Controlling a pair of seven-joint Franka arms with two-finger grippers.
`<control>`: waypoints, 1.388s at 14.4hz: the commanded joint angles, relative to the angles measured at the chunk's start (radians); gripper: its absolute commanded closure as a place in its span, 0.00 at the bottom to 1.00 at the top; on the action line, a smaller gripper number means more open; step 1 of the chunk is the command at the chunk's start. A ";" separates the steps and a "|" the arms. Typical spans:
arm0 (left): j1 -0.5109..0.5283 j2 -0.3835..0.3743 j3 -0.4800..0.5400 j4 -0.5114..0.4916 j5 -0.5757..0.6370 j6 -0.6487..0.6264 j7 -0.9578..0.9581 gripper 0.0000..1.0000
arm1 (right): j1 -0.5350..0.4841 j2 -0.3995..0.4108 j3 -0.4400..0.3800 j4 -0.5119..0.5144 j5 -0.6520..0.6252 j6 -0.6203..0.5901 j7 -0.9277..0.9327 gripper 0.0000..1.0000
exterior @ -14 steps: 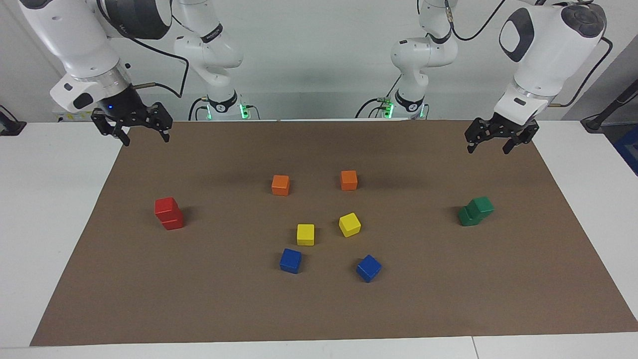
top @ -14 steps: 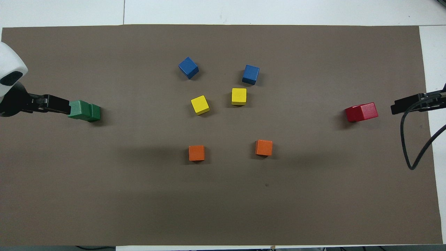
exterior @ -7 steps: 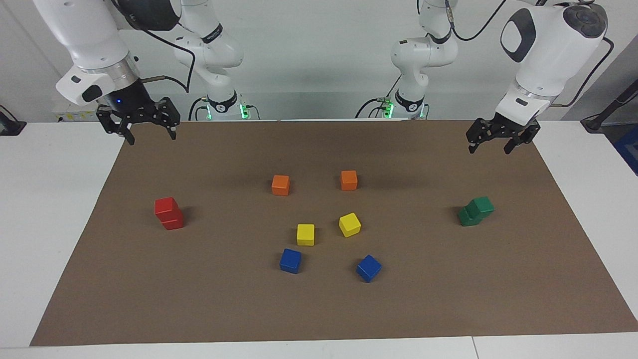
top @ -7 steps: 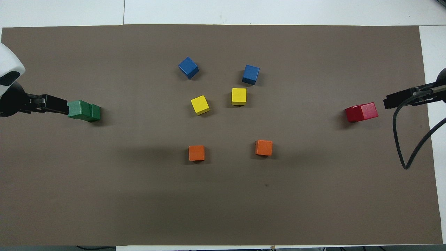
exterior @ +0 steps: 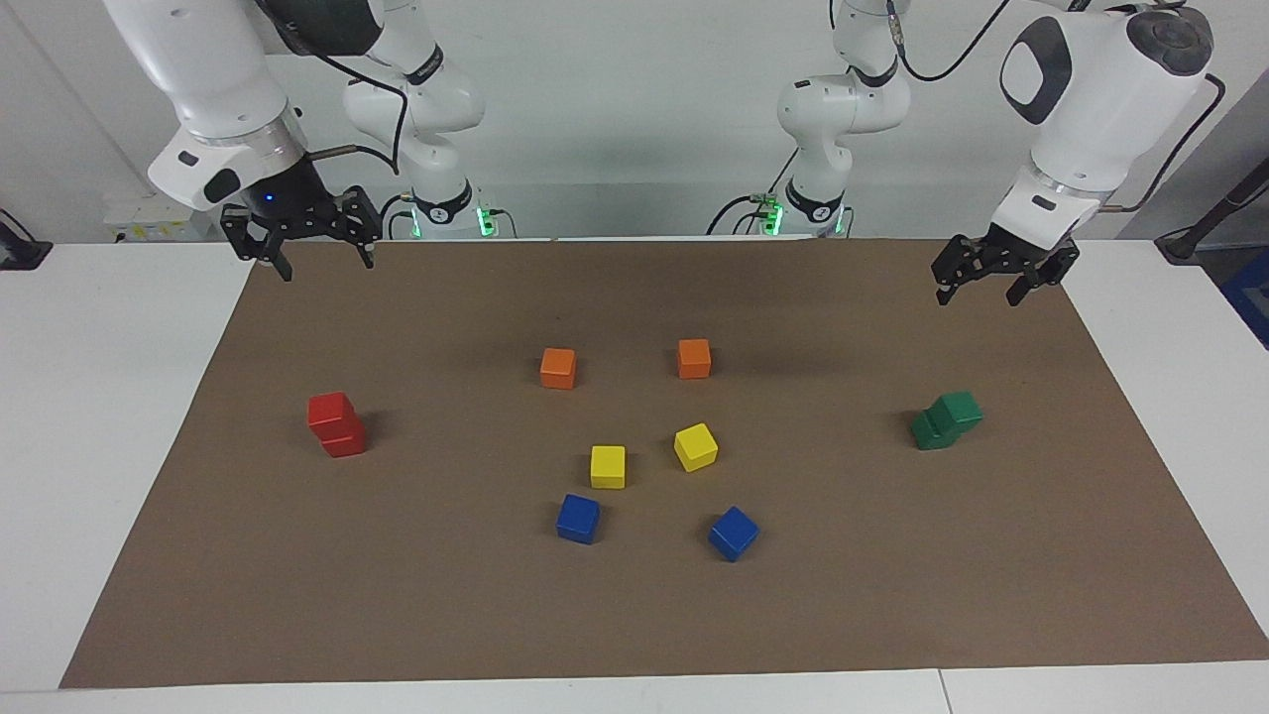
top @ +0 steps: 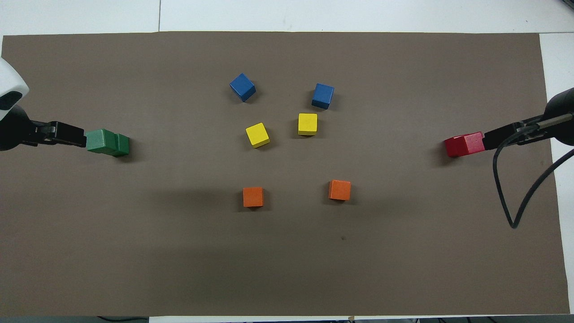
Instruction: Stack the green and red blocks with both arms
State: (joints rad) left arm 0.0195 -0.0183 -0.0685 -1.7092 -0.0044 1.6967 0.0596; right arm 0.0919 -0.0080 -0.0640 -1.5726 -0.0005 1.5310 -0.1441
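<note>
right claw (exterior: 319, 260) up in the air over the brown mat's (exterior: 634, 615) edge at the right arm's end of the desk (exterior: 99, 416), fingers spread wide, holding nothing. Not touching anything.

red stack (exterior: 335, 424): 2 red blocks, 1 on the other, top one shifted a bit off the bottom one. Sits on the mat toward the right arm's end, well apart from the middle cluster.

middle cluster, none of it touching:
- 2 orange cubes, (exterior: 558, 368) and (exterior: 694, 358), nearest to the robots
- 2 yellow cubes, (exterior: 608, 466) and (exterior: 696, 446), farther from the robots than the orange ones
- 2 blue cubes, (exterior: 578, 519) and (exterior: 734, 534), farthest from the robots

green stack (exterior: 947, 420): 2 green blocks, upper one offset sideways and overhanging the lower one. On the mat toward the left arm's end, well apart from the cluster.

left claw (exterior: 999, 283) in the air over the mat near its edge by the left arm, fingers apart, empty. Overhead view puts it just beside the green stack, but the facing view shows it raised and clear of it.
</note>
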 commanded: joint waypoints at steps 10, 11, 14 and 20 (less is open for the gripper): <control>0.005 -0.012 0.000 -0.015 -0.009 0.009 -0.001 0.00 | -0.127 -0.014 0.069 -0.020 -0.004 -0.040 0.014 0.00; 0.005 -0.012 0.000 -0.015 -0.009 0.009 -0.001 0.00 | -0.129 -0.012 0.069 -0.020 -0.006 -0.040 0.014 0.00; 0.005 -0.012 0.000 -0.015 -0.009 0.008 -0.001 0.00 | -0.123 -0.012 0.069 -0.020 -0.009 -0.038 0.014 0.00; 0.005 -0.012 0.000 -0.015 -0.009 0.008 -0.001 0.00 | -0.127 -0.021 0.067 -0.038 -0.012 -0.031 0.015 0.00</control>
State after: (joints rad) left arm 0.0195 -0.0183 -0.0685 -1.7092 -0.0044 1.6967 0.0596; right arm -0.0208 -0.0053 -0.0079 -1.5787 -0.0006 1.4980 -0.1441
